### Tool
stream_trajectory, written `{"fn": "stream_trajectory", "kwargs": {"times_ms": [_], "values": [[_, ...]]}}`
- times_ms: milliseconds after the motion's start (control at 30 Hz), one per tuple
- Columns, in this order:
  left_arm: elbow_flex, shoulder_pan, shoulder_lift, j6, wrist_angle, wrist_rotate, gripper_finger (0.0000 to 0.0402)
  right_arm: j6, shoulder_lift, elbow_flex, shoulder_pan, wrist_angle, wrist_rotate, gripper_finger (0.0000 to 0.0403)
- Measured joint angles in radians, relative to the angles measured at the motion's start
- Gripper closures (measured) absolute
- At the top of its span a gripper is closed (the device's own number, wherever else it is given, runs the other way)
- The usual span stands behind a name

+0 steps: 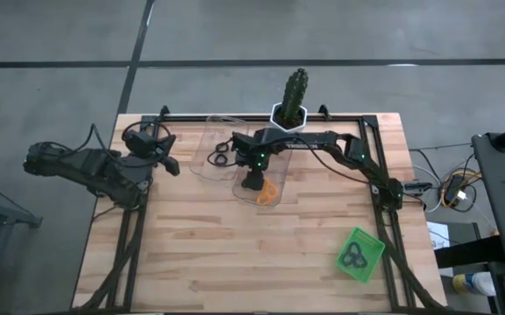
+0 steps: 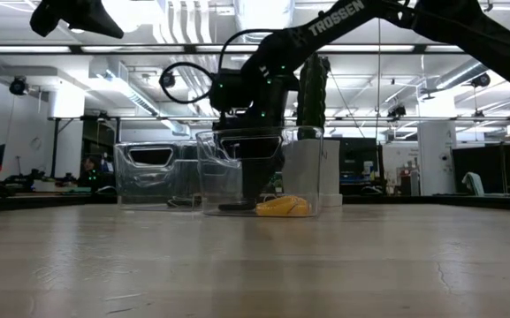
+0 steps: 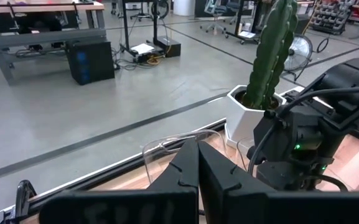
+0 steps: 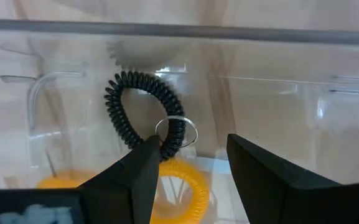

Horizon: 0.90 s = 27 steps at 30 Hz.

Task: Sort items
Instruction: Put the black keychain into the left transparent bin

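Hair ties are what I'm sorting: a black coiled one (image 4: 145, 115) lies in the clear tray (image 1: 265, 188) just ahead of my right claw (image 4: 188, 165), jaws part open and empty, beside an orange one (image 4: 176, 186); left claw (image 3: 198, 177) waits shut, well apart.

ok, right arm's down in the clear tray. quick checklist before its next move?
1. Right gripper open: ok, nothing between the fingers.
2. Right gripper inside the clear tray with the orange ties: ok.
3. Black coil tie ahead of the right gripper, lying over an orange tie: ok as a target, but the grab could lift both.
4. Left gripper shut, parked at the table's left edge: ok.
5. Green tray holds dark ties only: ok.
6. Cactus clear of the arm: ok.
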Motion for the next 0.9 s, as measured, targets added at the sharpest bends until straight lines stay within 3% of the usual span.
{"fn": "stream_trajectory", "kwargs": {"times_ms": [900], "values": [[-0.018, 0.0, 0.004, -0.051, 0.0, 0.0, 0.0401, -0.048, -0.001, -0.024, 0.006, 0.051, 0.045, 0.0232]]}}
